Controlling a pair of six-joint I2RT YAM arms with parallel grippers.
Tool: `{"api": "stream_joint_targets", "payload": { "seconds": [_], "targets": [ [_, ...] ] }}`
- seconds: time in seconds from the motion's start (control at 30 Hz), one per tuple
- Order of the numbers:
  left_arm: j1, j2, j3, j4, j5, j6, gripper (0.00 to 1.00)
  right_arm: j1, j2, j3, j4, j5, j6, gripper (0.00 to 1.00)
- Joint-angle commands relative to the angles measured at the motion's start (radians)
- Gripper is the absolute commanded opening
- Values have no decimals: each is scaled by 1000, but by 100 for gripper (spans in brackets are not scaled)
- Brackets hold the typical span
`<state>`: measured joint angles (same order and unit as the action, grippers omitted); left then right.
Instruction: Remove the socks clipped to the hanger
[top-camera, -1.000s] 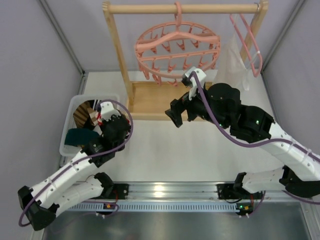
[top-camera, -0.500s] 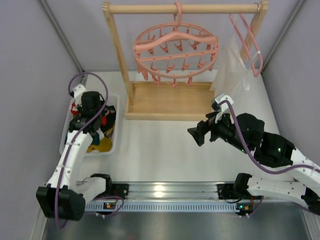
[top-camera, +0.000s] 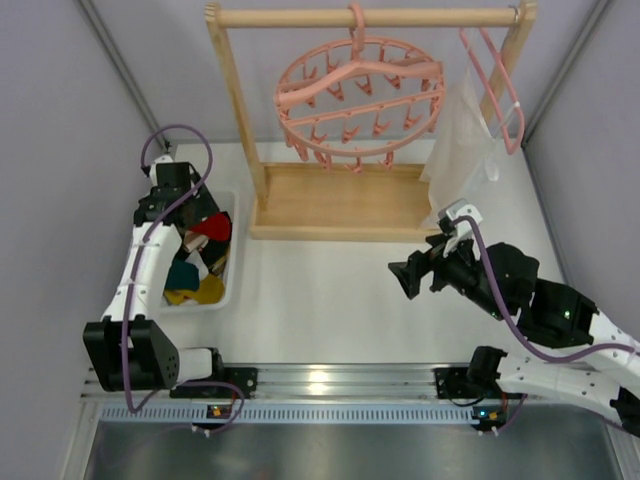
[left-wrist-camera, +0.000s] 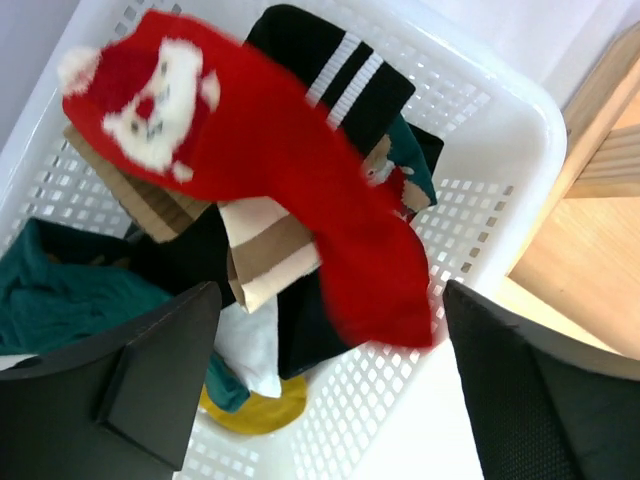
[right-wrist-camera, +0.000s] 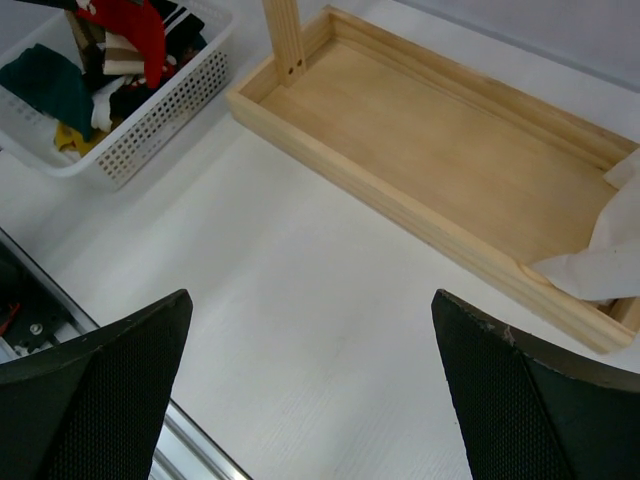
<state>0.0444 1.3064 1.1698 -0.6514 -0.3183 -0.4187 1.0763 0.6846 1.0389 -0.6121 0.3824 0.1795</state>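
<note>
The round pink hanger (top-camera: 358, 100) hangs by its hook from the rack's rod, and I see no socks on its clips. The socks lie piled in the white basket (top-camera: 234, 262). A red sock (left-wrist-camera: 290, 190) with a Santa face lies blurred across the top. Under it are a black one with white stripes (left-wrist-camera: 345, 75), a dark teal one (left-wrist-camera: 60, 300) and a white one (left-wrist-camera: 250, 345). My left gripper (left-wrist-camera: 330, 390) hovers open over the pile and holds nothing. Over bare table, my right gripper (right-wrist-camera: 315, 390) is open and empty.
The wooden rack (top-camera: 232, 110) stands at the back on a shallow wooden base (right-wrist-camera: 430, 150). A plain pink hanger with a white translucent garment (top-camera: 465, 140) hangs at the rack's right end. A metal rail (top-camera: 330, 382) runs along the near edge.
My left gripper has opened and let go of the red sock, which now lies in the basket. The right arm has drawn back from the hanger to above the table. The hanger has swung.
</note>
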Motion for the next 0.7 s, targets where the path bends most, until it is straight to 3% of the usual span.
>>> {"api": "stream_joint_targets", "payload": {
  "seconds": [0.0, 0.13, 0.43, 0.53, 0.67],
  "targets": [
    [3, -47, 60, -59, -33, 27, 98, -19, 1, -22, 57, 27, 9, 99],
    [3, -142, 91, -99, 1, 57, 98, -29, 15, -43, 57, 68, 40, 100],
    [-3, -438, 70, -208, 286, 124, 98, -93, -52, -149, 87, 242, 185, 99],
    [-49, -521, 77, -247, 295, 152, 98, -92, -98, -180, 97, 283, 181, 99],
    [-190, -587, 100, -292, 257, 192, 99, -92, -148, -169, 28, 335, 167, 100]
  ]
}}
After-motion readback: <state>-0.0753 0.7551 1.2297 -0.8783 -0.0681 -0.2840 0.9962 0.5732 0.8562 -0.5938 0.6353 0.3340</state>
